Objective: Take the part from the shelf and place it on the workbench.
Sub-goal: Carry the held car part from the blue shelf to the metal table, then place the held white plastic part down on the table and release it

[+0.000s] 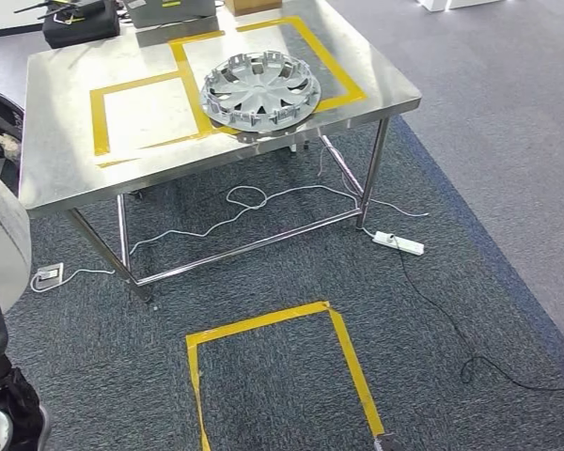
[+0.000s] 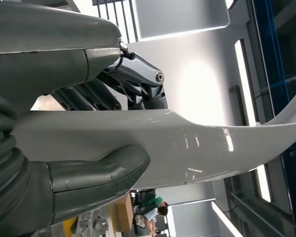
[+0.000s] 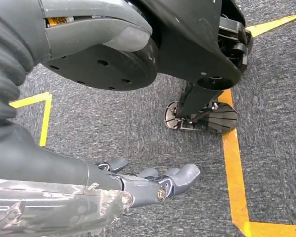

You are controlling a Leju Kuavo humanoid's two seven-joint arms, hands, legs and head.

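My left hand (image 2: 98, 113) is clamped on the part (image 2: 199, 143): a long white glossy panel. Thumb (image 2: 101, 173) presses one face, dark fingers (image 2: 139, 79) wrap the other. Panel runs out well past the fingertips, flaring at the far end. In the head view a pale curved edge of it (image 1: 3, 235) sits at the far left, low and beside me, well short of the surface (image 1: 66, 169), not on it.

The surface is steel, with yellow tape rectangles (image 1: 144, 113). A silver hubcap (image 1: 259, 89) lies on it across the tape, near the front edge. Black case (image 1: 81, 21) at the back left corner.

Under and right of the surface: white cable (image 1: 247, 197), power strip (image 1: 399, 243), black cable (image 1: 442, 319) on grey carpet. Yellow tape square (image 1: 279, 366) on the floor in front of me.

My right hand (image 3: 150, 180) hangs over the carpet, fingers stretched out and apart, holding nothing. Yellow floor tape (image 3: 234, 168) just beyond its fingertips.
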